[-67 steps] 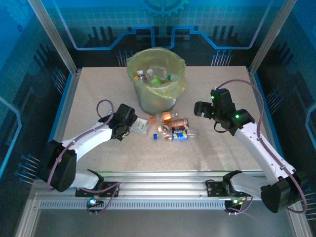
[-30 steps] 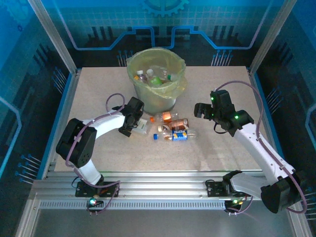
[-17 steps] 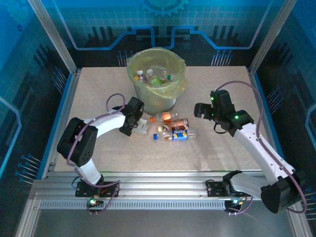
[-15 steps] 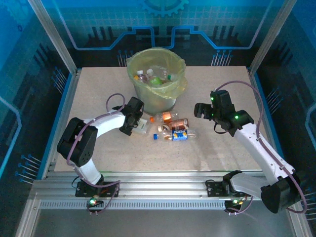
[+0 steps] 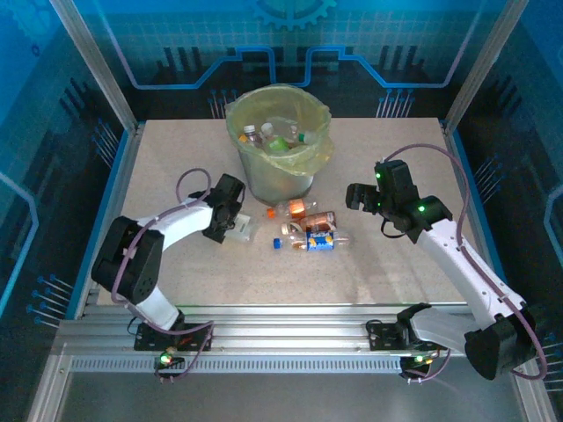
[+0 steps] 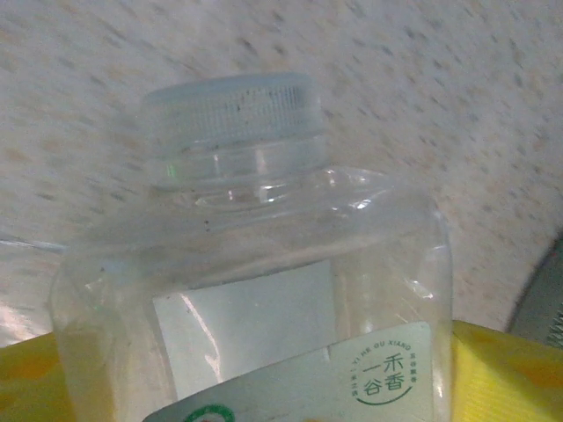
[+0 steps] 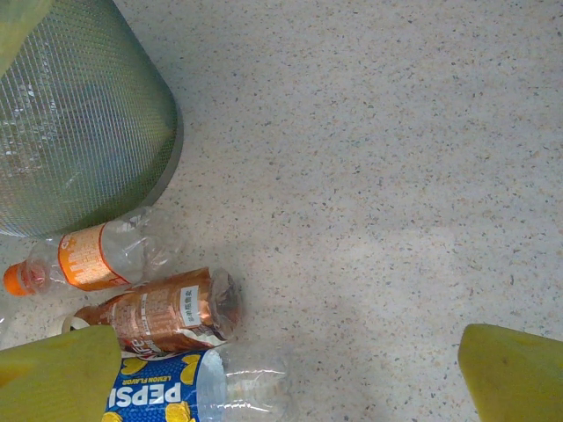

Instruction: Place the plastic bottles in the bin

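My left gripper (image 5: 236, 225) straddles a clear white-capped bottle (image 6: 255, 264) lying on the table (image 5: 176, 158) just beside the bin (image 5: 274, 183). My yellow pads (image 6: 501, 374) actually grip it. My right gripper (image 7: 286, 374) hangs wide open and empty above three more bottles (image 5: 318, 240) near the bin.

Top view: table (image 5: 396, 176) evenly lit from overhead, faint soft shadows, blue cast at edges, sharp. Left wrist: clear bottle (image 6: 255, 255) v. close, slightly soft, glare streaks. Right wrist: bright, crisp floor; right gripper (image 7: 286, 360) fingers (image 7: 515, 374) blurred.
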`<state>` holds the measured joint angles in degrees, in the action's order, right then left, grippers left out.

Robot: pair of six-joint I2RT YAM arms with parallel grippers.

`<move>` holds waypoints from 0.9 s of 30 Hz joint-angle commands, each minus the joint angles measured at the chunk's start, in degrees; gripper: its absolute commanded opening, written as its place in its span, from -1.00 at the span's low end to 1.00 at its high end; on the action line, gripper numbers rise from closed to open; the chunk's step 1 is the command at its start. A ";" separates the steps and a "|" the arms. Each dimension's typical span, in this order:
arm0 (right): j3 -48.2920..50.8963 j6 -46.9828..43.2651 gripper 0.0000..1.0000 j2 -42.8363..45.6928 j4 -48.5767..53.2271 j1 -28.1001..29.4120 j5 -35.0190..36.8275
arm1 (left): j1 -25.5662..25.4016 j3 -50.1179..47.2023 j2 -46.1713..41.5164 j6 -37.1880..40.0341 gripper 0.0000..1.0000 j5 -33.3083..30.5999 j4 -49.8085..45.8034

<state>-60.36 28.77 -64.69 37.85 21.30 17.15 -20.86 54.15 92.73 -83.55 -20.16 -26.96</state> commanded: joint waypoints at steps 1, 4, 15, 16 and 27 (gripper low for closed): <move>-0.25 0.91 0.99 0.50 -0.10 -0.69 0.35 | 0.38 0.01 -4.90 2.87 0.31 -7.43 -8.47; -0.20 1.02 0.99 0.63 -0.23 -0.65 0.34 | 0.38 1.12 -9.12 5.85 0.20 -12.98 -12.22; 0.33 1.42 0.99 1.67 -0.46 -0.61 0.87 | 0.54 4.36 -28.23 28.66 0.15 -20.12 -11.76; 0.39 1.46 0.99 1.67 -0.58 -0.67 0.87 | 0.47 5.79 -28.84 30.40 0.15 -19.78 -12.46; 1.28 1.89 0.99 1.77 -0.68 -0.60 0.82 | 0.47 21.64 -30.05 41.32 0.14 -10.55 -4.95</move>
<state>-59.81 29.69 -63.92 37.58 21.30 17.56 -20.73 72.01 62.43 -47.20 -34.44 -36.93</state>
